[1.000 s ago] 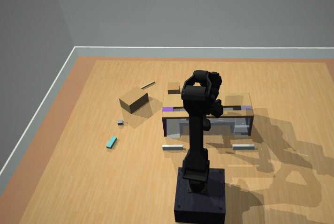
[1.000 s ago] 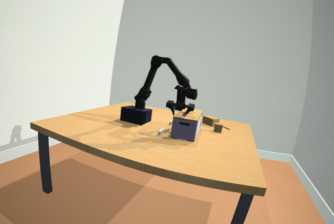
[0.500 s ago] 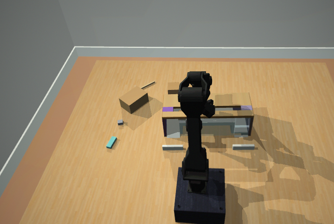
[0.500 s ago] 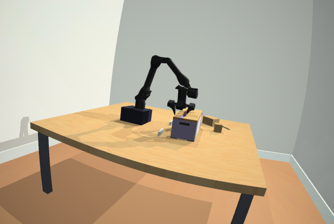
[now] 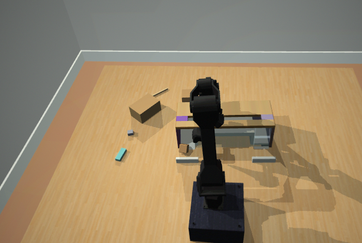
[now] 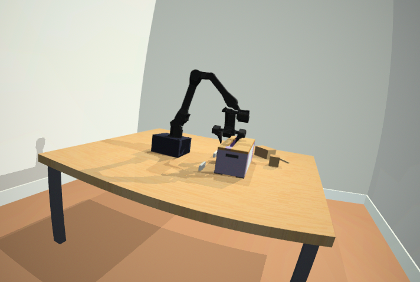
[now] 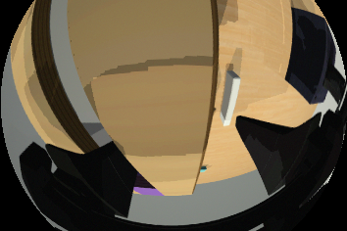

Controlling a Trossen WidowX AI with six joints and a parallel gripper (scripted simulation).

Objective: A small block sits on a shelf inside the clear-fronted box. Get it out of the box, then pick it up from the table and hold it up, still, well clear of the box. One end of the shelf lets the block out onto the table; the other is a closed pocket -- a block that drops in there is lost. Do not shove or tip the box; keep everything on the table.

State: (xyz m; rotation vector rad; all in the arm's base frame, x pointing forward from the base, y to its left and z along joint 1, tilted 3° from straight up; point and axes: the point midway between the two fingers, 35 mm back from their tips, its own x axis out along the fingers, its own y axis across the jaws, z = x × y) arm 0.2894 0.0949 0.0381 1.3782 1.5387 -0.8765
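Observation:
The clear-fronted box (image 5: 248,107) (image 6: 233,165) (image 7: 144,58) stands mid-table, with a wooden top, a long slot along it and purple ends. A small brown block (image 5: 183,148) lies low at the box's left front corner, seemingly on the table just outside it, with a pale grey piece beside it. My gripper (image 6: 229,135) (image 7: 191,127) is open and empty. It hangs just above the left part of the box top, straddling its front edge. In the top view my arm hides most of it.
A larger brown box (image 5: 145,108) and a thin rod (image 5: 160,91) lie to the left, and a brown cube (image 5: 186,95) behind the box. A grey cube (image 5: 130,132), a teal bar (image 5: 120,154), and two grey bars (image 5: 187,159) (image 5: 263,159) lie in front. The robot base (image 5: 216,214) stands near.

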